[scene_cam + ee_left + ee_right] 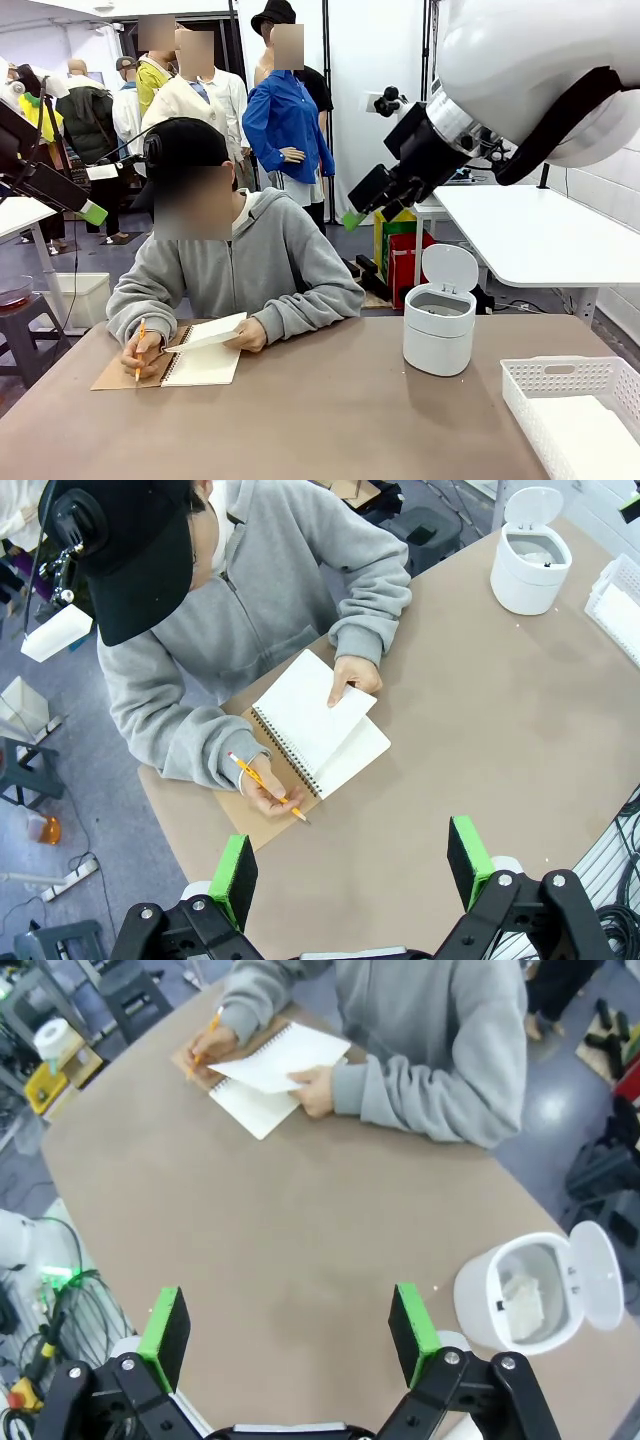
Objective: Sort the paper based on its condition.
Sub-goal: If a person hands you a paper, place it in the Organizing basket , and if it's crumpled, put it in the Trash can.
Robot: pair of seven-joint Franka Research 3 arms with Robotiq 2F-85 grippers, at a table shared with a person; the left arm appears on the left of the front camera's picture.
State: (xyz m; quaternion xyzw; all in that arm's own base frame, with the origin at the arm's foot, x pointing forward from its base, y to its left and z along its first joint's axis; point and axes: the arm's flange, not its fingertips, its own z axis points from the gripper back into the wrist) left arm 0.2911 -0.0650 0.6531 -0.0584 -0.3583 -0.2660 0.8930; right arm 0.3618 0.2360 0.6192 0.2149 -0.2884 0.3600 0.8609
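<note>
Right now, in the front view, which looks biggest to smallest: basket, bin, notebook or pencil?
1. basket, though it's nearest and cut off
2. bin and notebook look about alike
3. pencil

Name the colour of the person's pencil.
Yellow pencil, clearest in the left wrist view.

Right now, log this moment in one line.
left gripper open | right gripper open | person's hand holding notebook page up | bin lid up

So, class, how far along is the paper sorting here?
Done: what looks like a crumpled wad lies in the open bin. In hand: the person holds a smooth sheet above the notebook; the left gripper and right gripper hover open, empty. Left: that sheet is unsorted, probably bound for the basket.
</note>
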